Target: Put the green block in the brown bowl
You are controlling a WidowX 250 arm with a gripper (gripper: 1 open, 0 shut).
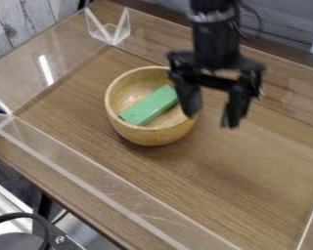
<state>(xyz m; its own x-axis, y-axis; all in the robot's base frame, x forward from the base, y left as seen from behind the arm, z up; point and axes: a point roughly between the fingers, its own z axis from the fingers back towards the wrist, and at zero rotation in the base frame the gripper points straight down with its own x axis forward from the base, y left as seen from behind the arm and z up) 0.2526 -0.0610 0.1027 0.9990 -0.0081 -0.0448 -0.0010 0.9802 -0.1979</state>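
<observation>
One of each thing on the tabletop [238,186].
One green block [149,105], one brown bowl [149,132], one gripper [214,98], one clear folded piece [109,26] at upper left.
</observation>
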